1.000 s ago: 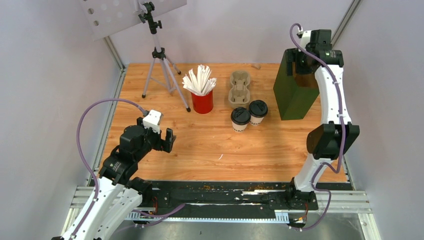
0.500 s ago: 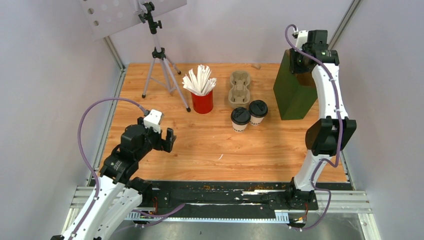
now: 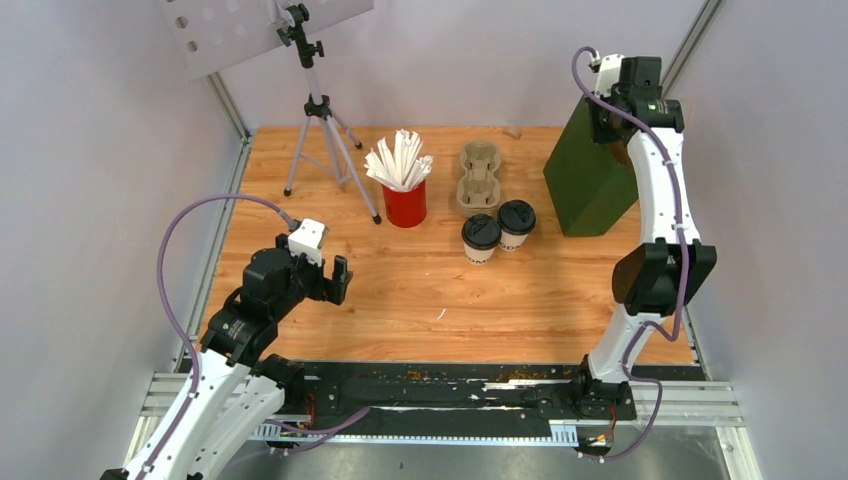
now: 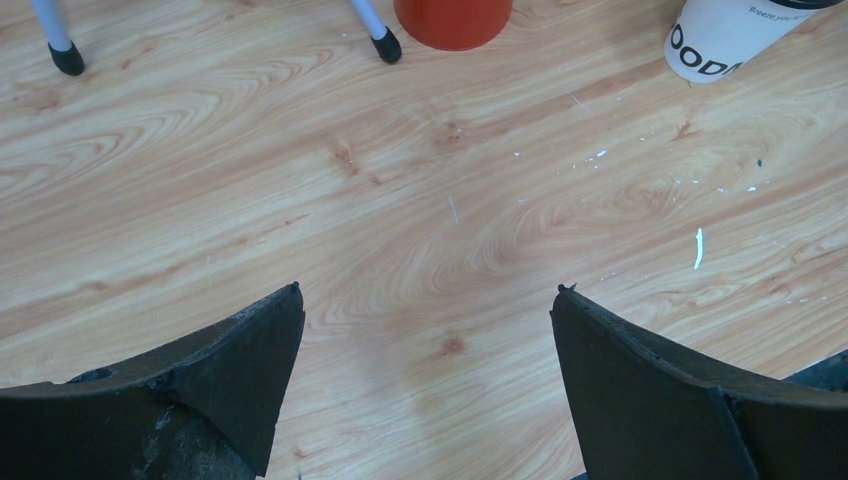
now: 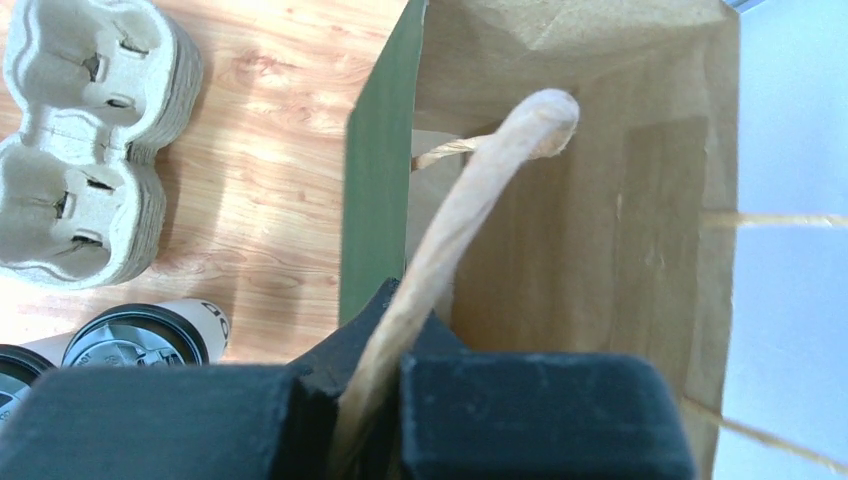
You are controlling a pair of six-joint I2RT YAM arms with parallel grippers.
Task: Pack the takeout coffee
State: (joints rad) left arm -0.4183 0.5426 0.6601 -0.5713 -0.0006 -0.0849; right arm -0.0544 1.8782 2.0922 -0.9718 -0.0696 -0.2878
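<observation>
Two takeout coffee cups, white with black lids, stand side by side mid-table (image 3: pixel 480 238) (image 3: pixel 516 223). The right wrist view catches both of them at its lower left (image 5: pixel 140 335), and the left wrist view shows the base of one at top right (image 4: pixel 725 45). A green paper bag (image 3: pixel 585 185) stands open at the back right, its brown inside (image 5: pixel 600 220) visible. My right gripper (image 3: pixel 605 120) (image 5: pixel 400 330) hangs over the bag's mouth, shut on its twisted paper handle (image 5: pixel 470 210). At the front left, my left gripper (image 3: pixel 338 280) (image 4: pixel 428 300) is open and empty over bare wood.
A beige pulp cup tray (image 3: pixel 478 175) (image 5: pixel 80 140) lies behind the cups. Left of it stands a red cup of white straws (image 3: pixel 404 200) (image 4: pixel 452 10). A tripod (image 3: pixel 322 140) stands at the back left, with two of its feet (image 4: pixel 68 58) in the left wrist view.
My right gripper has shut on the bag's handle and shifted slightly, and the bag now leans a little. The left arm and the cups have not moved.
</observation>
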